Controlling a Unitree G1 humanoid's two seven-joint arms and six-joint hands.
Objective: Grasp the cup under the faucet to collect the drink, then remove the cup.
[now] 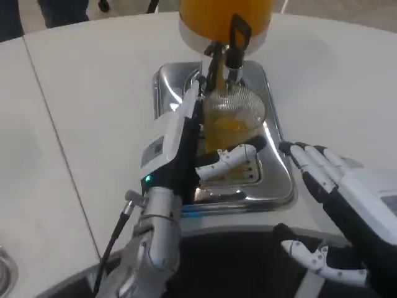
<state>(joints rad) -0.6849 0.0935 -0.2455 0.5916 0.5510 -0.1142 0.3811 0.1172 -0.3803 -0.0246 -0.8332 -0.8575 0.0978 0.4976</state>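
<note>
Two hands are at work over the white surface (93,93), and largest beyond them is the orange dispenser (224,15), whose faucet (224,59) hangs straight above the left hand's fingertips. Below it lies the shiny drip tray (276,180), reaching from under the left hand (186,133) out towards the right hand (329,177), which hovers just beside the tray's near right corner with its fingers spread and nothing in them. The left hand is open around the cup (234,118): its palm faces the cup's left wall and a white finger curls round the near side, low down. The cup stands upright on the tray directly under the faucet, just right of the left palm. It looks like thin clear ribbed plastic, partly filled with orange drink, so I judge it light but growing heavier, easily crushed by a hard squeeze, and likely slick if wet. Mid-wall, below the rim, seems the best hold; keep it level, since liquid would slosh when it is drawn away.
</note>
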